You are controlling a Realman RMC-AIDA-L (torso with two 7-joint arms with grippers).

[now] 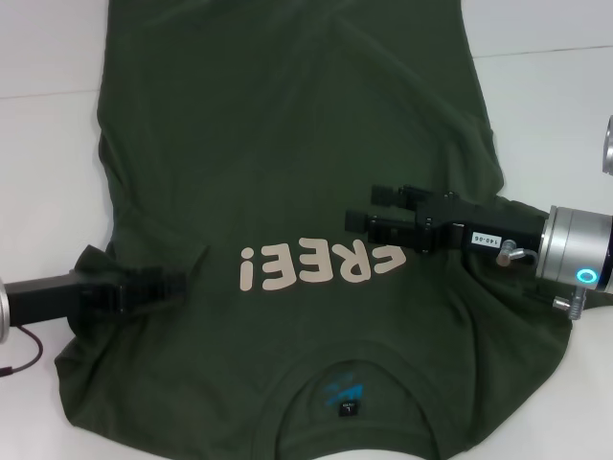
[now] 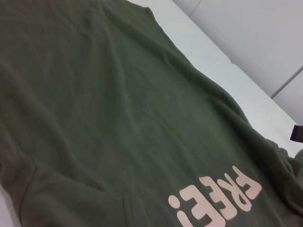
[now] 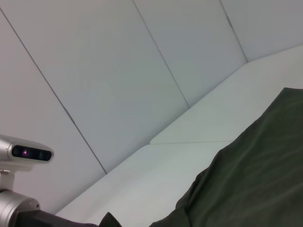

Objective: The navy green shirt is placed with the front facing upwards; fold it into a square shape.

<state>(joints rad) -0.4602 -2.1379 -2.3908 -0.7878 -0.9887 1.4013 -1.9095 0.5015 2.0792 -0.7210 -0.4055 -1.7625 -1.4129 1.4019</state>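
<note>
The navy green shirt [image 1: 287, 144] lies spread front up on the white table, its collar and black label [image 1: 349, 409] at the near edge and the pale letters [image 1: 321, 266] across the chest. My left gripper [image 1: 168, 287] is low over the left sleeve, where the cloth [image 1: 96, 261] is bunched up beside it. My right gripper [image 1: 374, 208] hovers open above the chest, just right of the letters, with nothing between its fingers. In the left wrist view, the shirt [image 2: 118, 104] and letters [image 2: 218, 201] fill the picture. The right wrist view shows one edge of the shirt [image 3: 255, 179].
The white table [image 1: 48, 172] shows bare on both sides of the shirt and beyond it [image 1: 546, 29]. A red cable [image 1: 24, 353] trails near my left arm. Pale wall panels [image 3: 118, 71] stand behind the table.
</note>
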